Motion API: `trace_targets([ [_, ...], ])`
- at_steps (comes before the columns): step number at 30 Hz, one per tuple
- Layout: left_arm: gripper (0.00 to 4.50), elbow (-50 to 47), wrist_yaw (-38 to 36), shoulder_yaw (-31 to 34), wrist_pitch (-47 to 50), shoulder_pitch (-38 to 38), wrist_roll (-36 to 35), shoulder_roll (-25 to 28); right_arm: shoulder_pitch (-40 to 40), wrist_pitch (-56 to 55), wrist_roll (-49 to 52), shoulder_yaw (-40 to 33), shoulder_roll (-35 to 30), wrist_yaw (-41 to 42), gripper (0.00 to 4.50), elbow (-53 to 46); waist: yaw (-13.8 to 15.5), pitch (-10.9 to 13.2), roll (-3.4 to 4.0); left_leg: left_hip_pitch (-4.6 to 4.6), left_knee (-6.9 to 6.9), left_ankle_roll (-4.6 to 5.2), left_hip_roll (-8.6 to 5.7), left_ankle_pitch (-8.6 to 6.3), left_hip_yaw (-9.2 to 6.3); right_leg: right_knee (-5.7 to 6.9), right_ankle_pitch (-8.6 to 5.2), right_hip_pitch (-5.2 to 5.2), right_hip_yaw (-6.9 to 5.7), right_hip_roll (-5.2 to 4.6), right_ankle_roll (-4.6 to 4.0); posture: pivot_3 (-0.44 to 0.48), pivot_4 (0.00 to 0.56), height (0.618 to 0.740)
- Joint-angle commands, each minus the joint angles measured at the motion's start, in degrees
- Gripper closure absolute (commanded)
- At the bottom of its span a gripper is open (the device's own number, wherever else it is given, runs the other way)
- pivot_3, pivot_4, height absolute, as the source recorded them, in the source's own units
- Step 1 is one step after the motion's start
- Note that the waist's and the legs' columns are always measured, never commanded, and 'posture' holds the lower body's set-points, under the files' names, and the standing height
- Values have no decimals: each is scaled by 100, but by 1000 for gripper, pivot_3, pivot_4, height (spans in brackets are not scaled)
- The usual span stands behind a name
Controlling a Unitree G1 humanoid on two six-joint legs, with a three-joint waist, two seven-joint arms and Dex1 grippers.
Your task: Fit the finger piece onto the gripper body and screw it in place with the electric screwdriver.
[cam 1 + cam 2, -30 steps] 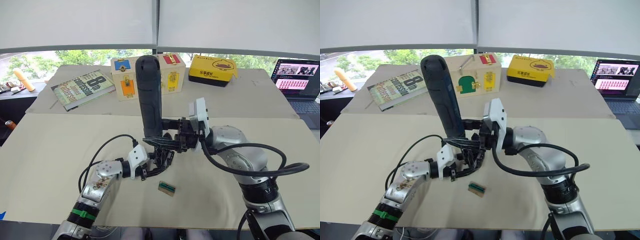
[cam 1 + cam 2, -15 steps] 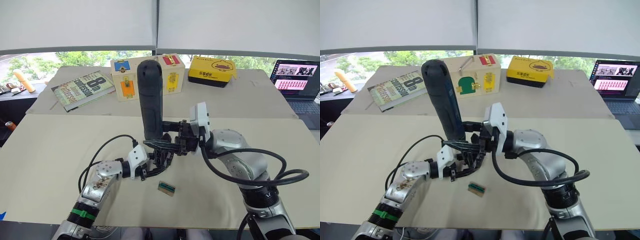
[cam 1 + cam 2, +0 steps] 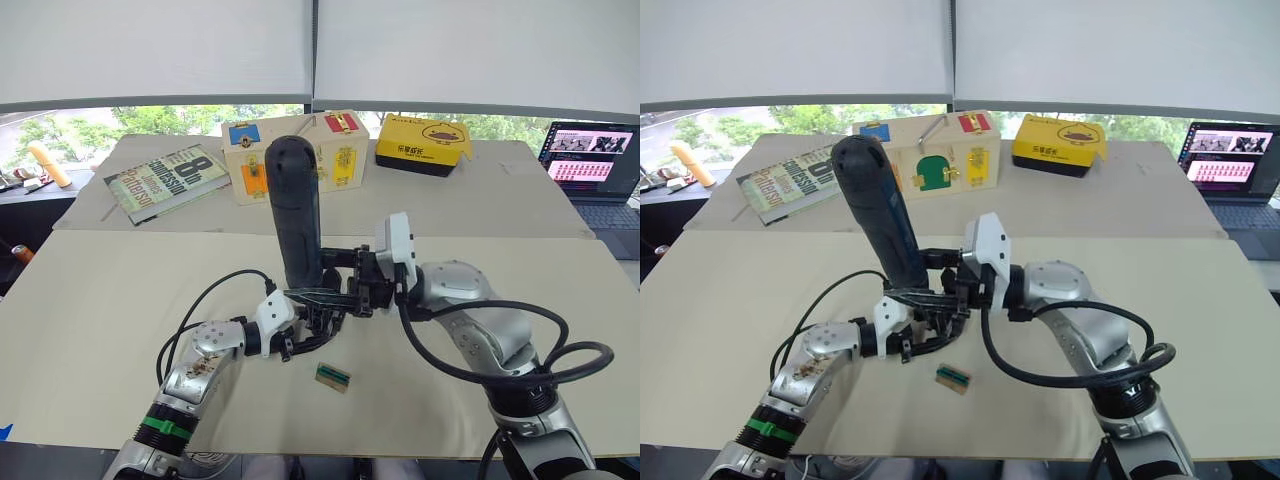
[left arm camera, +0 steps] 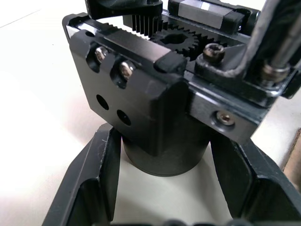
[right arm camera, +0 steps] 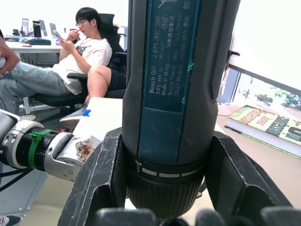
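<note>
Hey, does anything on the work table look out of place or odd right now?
One thing: a small flat green-and-tan rectangle lies loose on the near part of the table, apart from the work. Otherwise the electric screwdriver stands nearly upright in the right end effector, over the gripper body held by the left end effector.

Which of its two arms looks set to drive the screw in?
The right one. The right gripper is clamped on the electric screwdriver, held upright above the gripper body. The left gripper is busy steadying that body on the table.
</note>
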Motion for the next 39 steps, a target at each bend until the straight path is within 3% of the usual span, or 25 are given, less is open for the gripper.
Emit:
trace_targets([
  [1, 2226, 202, -26, -141, 296, 200, 91, 118, 207, 148, -403, 260, -138, 19, 2578, 459, 0, -2, -1, 0, -2, 0, 0, 0, 0, -1, 0, 0, 0, -1, 0, 0, 150, 740],
  [17, 2226, 256, 38, -126, 278, 218, 126, 101, -367, 300, 632, -605, -233, 414, 2578, -22, 13, 4, -2, -15, -26, -1, -1, 1, -2, -11, -1, -16, -2, -5, -4, 0, 150, 740],
  [34, 2226, 304, 281, -54, 317, 293, 75, -43, -550, 478, 1353, -866, -460, 967, 2578, -484, 62, 11, -6, -30, -22, 0, -2, 2, -7, -21, -1, -20, -12, 0, -2, 0, 150, 740],
  [38, 295, 220, 325, 54, 311, 397, 7, -10, -586, 642, 1846, -1104, -530, 987, 2578, -660, 59, 13, -3, -29, -24, 0, -2, 2, -8, -21, -1, -21, -9, -2, -2, 0, 150, 740],
  [39, 34, 199, 323, 103, 247, 459, 6, 50, -592, 725, 2025, -1204, -583, 977, 2578, -733, 57, 15, -2, -30, -24, -1, -2, 2, -8, -20, -1, -23, -9, -1, -2, 0, 150, 740],
])
